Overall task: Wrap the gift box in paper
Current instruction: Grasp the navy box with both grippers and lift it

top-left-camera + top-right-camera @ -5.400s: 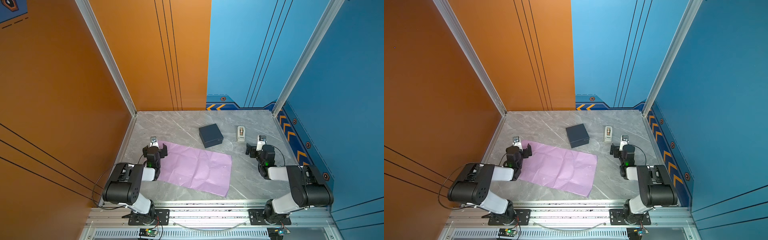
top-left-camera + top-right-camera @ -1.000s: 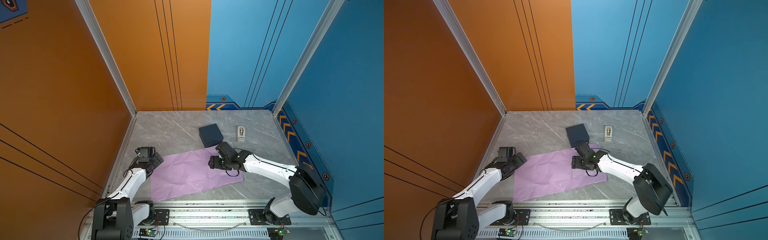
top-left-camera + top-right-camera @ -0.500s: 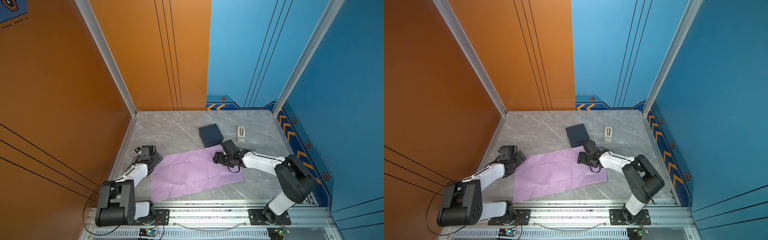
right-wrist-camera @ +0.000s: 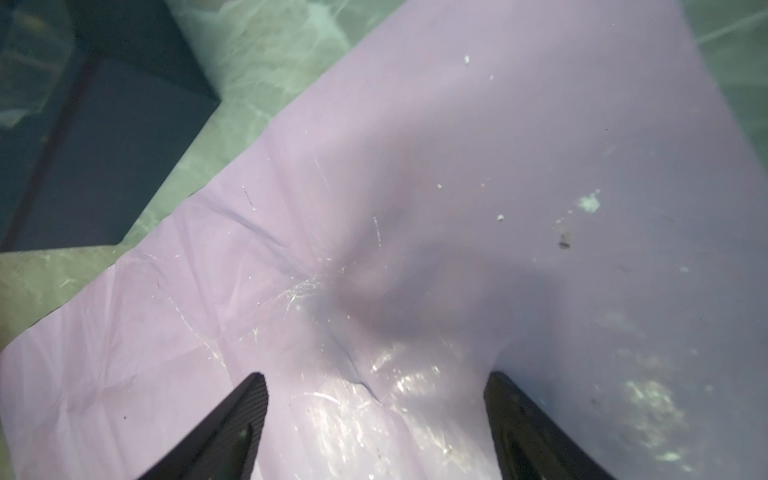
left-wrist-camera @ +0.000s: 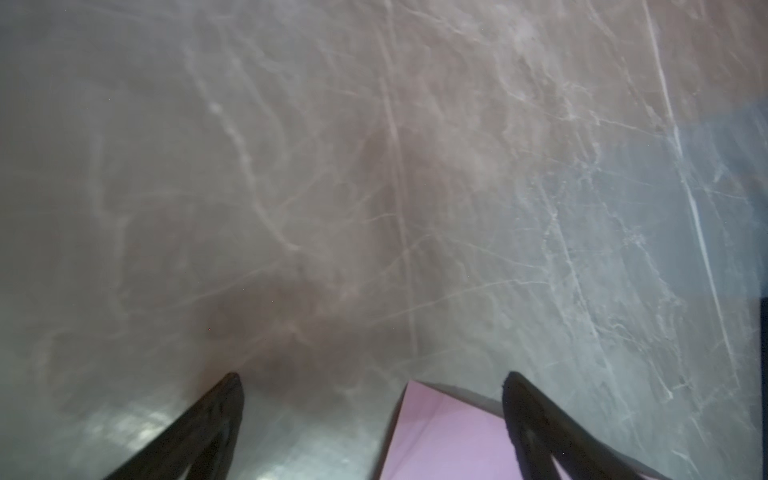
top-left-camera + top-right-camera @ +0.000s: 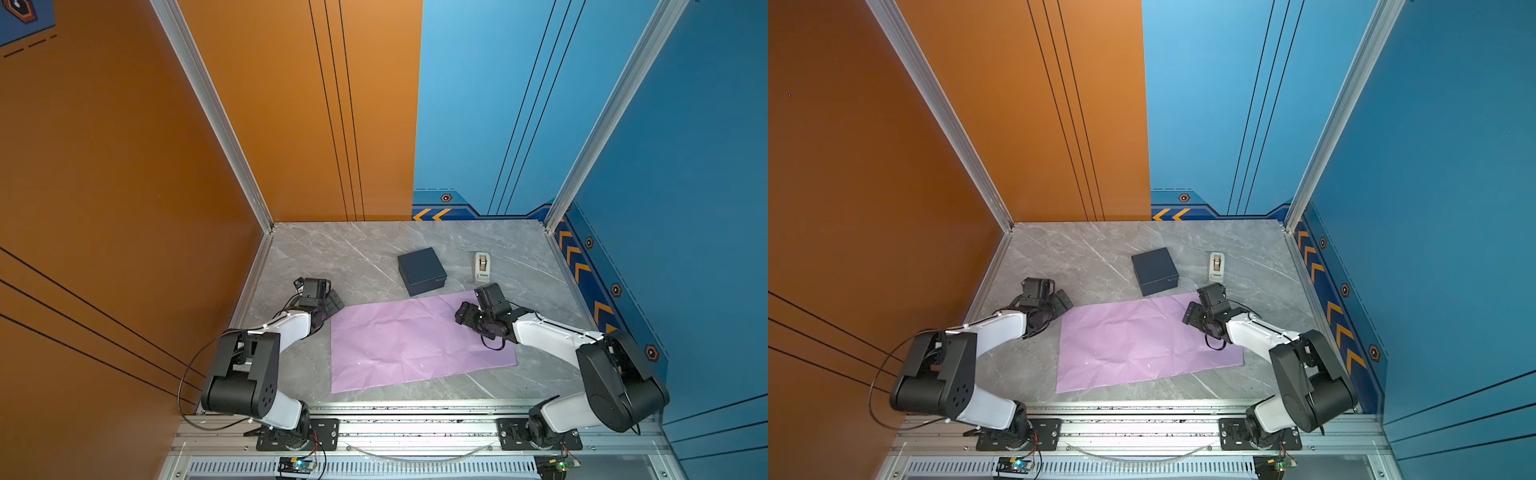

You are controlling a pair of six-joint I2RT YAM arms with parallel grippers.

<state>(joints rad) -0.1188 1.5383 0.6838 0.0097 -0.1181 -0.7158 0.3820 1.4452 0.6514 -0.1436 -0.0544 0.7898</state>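
The dark navy gift box (image 6: 421, 266) (image 6: 1154, 268) stands on the marble table behind the paper's far edge. It also shows in the right wrist view as the box (image 4: 104, 145). The lilac paper (image 6: 407, 345) (image 6: 1133, 345) lies flat and creased. My right gripper (image 6: 467, 315) (image 6: 1194, 313) (image 4: 376, 386) is open, low over the paper's far right part, with a pucker in the paper (image 4: 415, 187) between its fingers. My left gripper (image 6: 334, 299) (image 6: 1059, 300) (image 5: 372, 382) is open and holds nothing. It hangs at the paper's far left corner (image 5: 440, 432), which lies between its fingers.
A small beige tape dispenser (image 6: 482, 267) (image 6: 1217, 266) stands right of the box, just behind my right wrist. An orange wall bounds the table on the left and a blue wall bounds it on the right; the back wall is half orange, half blue. A metal rail (image 6: 415, 428) runs along the front.
My right gripper has drawn back to the right, and the paper has slid and turned that way with it. The left arm has moved to the right, its gripper still at the paper's left corner.
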